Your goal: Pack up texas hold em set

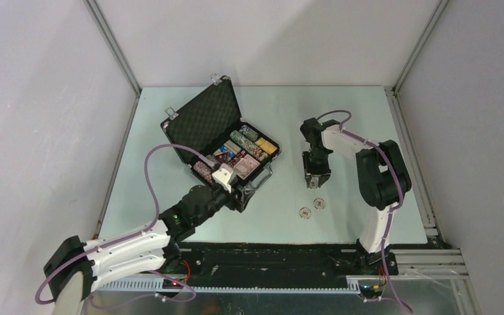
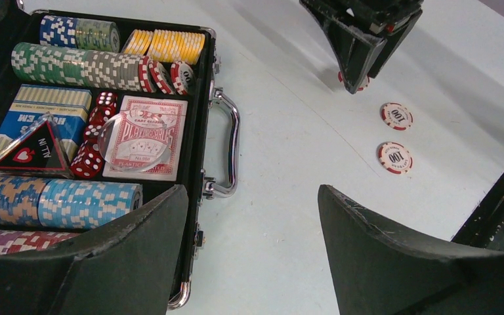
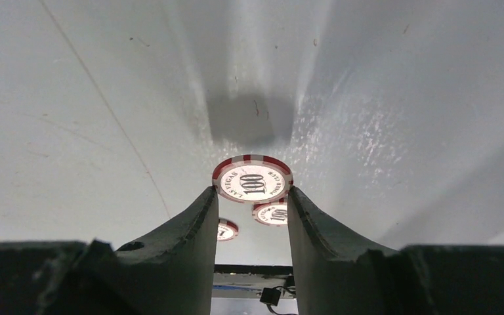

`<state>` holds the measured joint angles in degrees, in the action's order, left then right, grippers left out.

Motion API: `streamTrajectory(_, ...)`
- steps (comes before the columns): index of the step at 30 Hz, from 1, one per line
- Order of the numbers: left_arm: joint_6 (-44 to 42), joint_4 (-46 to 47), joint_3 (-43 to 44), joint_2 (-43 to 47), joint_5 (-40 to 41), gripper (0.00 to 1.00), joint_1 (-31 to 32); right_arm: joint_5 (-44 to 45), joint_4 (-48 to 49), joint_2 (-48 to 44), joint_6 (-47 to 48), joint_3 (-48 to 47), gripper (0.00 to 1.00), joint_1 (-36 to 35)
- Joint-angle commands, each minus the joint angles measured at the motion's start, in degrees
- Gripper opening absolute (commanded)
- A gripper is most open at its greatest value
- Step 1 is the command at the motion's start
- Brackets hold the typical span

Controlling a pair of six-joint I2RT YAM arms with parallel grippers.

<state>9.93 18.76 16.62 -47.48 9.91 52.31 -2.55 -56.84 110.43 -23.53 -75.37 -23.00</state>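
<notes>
The table point(image 1: 341, 111) is pale and carries every item. The case point(image 2: 195, 144) lies open on its left half, with the foam-lined lid point(image 1: 205, 120) raised on the far side and the tray facing up. My left gripper point(image 2: 252, 197) hangs over the near corner of the case. Its fingers are spread wide with nothing between them; one is above the tray edge and the other above bare table. My right gripper point(image 3: 252, 197) points down over the table, well apart from the case on its right. The silver handle point(image 2: 226, 144) projects from the front wall of the case toward my right arm. Inside the tray, the chip rows point(image 2: 79, 65) lie on edge: blue, green and yellow at the far wall, green-white ending in red-white next, and light blue, tan and purple nearest my left wrist. Between these rows sit a blue card deck point(image 2: 39, 118) and a red card deck point(image 2: 146, 138), side by side. The red dice point(image 2: 95, 141) are stacked in the slot between the two decks. My right fingers are closed on the held chip point(image 3: 252, 178), red-edged and marked 100, pinched by its rim with its face toward the wrist camera. Two loose chips point(image 2: 396, 116) of the same type lie flat on the table just nearer the arm bases than my right fingertips.
</notes>
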Motion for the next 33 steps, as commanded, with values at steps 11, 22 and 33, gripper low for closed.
streamTrajectory(11, -1.15, 1.21, 1.61, -0.61, 0.73, 0.8, -0.17, -1.52, -1.16, -8.17, -1.51, 6.28, 0.3, -0.23)
streamTrajectory(22, -1.14, 1.34, 1.57, -1.26, 0.54, 0.8, -0.13, -2.43, 2.48, -8.93, -3.57, 13.2, 0.3, -1.3)
streamTrajectory(33, -1.14, 1.45, 1.64, -1.32, 0.46, 0.8, -0.19, -1.04, 2.98, -9.58, -4.73, 14.2, 0.54, -1.75)
